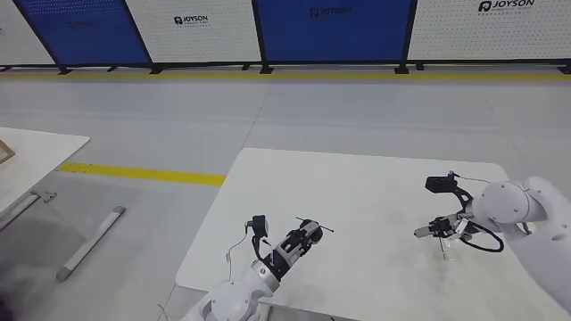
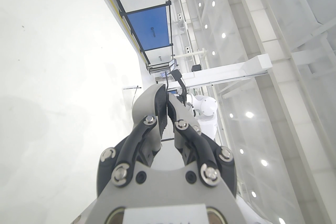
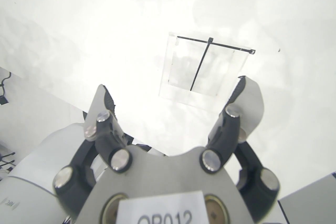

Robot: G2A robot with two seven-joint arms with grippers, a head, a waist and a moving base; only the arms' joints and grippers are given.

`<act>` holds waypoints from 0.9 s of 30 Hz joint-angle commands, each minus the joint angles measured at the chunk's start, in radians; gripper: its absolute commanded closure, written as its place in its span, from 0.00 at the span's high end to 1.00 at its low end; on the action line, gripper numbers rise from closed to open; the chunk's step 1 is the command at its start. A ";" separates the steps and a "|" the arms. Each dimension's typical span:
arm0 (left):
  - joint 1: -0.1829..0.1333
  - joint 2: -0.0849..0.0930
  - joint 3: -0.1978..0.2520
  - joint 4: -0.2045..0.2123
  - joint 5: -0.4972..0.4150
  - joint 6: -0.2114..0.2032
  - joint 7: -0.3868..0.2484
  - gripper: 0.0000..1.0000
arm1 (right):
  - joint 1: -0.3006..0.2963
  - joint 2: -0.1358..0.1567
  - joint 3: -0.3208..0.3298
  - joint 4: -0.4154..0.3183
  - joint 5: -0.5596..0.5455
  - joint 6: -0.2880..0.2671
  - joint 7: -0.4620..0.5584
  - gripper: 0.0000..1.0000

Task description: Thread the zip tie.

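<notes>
Pre-threading: left gripper pinches zip tie; right gripper spread over clear stand; next move likely needs fine alignment.

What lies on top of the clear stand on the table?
A black zip tie lies along the top edge of the clear stand. A second tie crosses it and runs down the face. Whether one passes through the other's head is too small to tell.

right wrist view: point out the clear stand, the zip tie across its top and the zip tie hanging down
clear stand (image 3: 179, 70), right wrist view, bare see-through face
top zip tie (image 3: 227, 46), right wrist view, mid strap
hanging zip tie (image 3: 200, 66), right wrist view, mid strap
</notes>
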 commanded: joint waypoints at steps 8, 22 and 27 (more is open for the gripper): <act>0.000 0.000 0.000 0.000 0.000 0.000 0.000 0.00 | 0.005 -0.020 -0.062 0.024 -0.027 0.048 0.000 1.00; 0.000 0.000 0.000 0.000 0.000 0.000 0.000 0.00 | 0.026 -0.038 -0.091 0.065 0.010 0.025 -0.023 1.00; 0.000 0.000 0.000 0.000 0.000 0.000 0.000 0.00 | 0.012 -0.026 -0.053 0.044 0.010 0.023 -0.034 1.00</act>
